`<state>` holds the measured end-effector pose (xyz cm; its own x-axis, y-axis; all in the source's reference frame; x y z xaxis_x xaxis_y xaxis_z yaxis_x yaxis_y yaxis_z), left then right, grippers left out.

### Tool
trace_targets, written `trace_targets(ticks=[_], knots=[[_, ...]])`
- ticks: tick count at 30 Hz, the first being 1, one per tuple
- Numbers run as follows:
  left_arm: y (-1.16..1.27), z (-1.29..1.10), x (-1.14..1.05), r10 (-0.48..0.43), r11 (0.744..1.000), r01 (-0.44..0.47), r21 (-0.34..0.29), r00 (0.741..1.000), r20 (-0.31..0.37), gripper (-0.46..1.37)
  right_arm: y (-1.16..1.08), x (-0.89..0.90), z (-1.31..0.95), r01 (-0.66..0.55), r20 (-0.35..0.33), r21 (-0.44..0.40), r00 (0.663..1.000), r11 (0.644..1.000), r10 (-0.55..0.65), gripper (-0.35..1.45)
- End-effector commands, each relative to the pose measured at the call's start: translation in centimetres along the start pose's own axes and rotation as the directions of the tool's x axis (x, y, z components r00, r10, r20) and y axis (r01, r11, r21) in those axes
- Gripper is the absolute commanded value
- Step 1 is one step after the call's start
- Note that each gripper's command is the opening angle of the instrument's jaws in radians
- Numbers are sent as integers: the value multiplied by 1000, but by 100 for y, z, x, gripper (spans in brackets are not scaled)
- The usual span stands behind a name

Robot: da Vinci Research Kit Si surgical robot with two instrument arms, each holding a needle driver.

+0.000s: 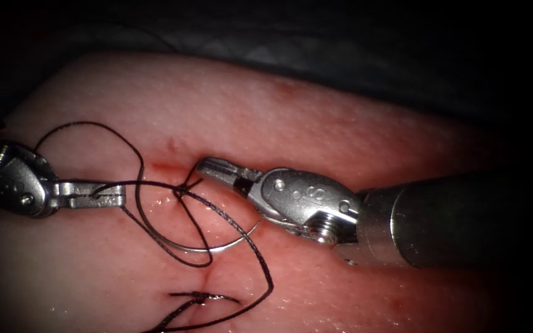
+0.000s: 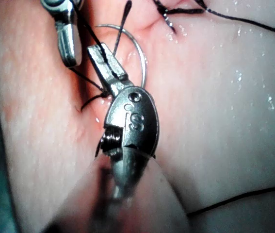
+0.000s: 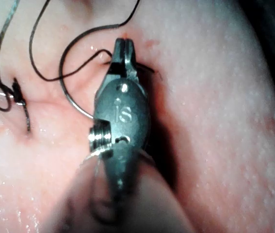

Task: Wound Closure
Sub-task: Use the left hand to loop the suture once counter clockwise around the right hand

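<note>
With the needle (image 1: 217, 246) lying loose across the cut (image 1: 208, 280), the left tool (image 1: 115, 195) clenches thread (image 1: 155, 183) left of it, so tension should stay gentle while the right tool (image 1: 208, 165), jaws closed, grasps nothing clearly visible.

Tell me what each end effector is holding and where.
Left end effector: thread, mid-strand. Right end effector: cannot be told. Needle lies unheld on the tissue.

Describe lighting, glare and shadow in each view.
Endoscope view: light pools on tissue, edges dark; the needle glints, lying free across the cut. Left wrist view: glare on the left tool, shut on thread. Right wrist view: right tool, shut, empty, shadows the tissue.
</note>
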<state>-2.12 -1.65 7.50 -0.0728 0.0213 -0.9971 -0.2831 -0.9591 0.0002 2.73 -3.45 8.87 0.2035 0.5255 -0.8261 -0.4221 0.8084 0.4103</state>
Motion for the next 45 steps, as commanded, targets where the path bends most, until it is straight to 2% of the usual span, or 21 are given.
trace_targets(ticks=[1, 14, 23, 34, 37, 45], knots=[[-3, 2, -2, -5, 1000, 5, -13, 1000, -8, -35, -1, -1, 2, 1, -2, 3, 1000, 1000, -1, -35], [-30, 25, -24, -31, 999, 29, -39, 998, -52, -35, -7, -1, 8, 5, -11, 25, 1000, 1000, -4, -35], [-39, 49, -32, -49, 997, 44, -59, 995, -90, -35, -13, 2, 24, 17, -18, 70, 1000, 997, -16, -35], [-48, 78, -48, -72, 989, 41, -144, 974, -214, -35, -21, -2, 25, 27, -26, 86, 999, 996, -25, -35], [-48, 84, -54, -77, 986, 39, -161, 968, -238, -35, -21, -1, 25, 27, -53, 88, 998, 996, -23, -35], [-51, 92, -73, -76, 985, 23, -168, 947, -313, -35, -16, -1, 27, 28, -198, 117, 980, 993, -4, -35]])
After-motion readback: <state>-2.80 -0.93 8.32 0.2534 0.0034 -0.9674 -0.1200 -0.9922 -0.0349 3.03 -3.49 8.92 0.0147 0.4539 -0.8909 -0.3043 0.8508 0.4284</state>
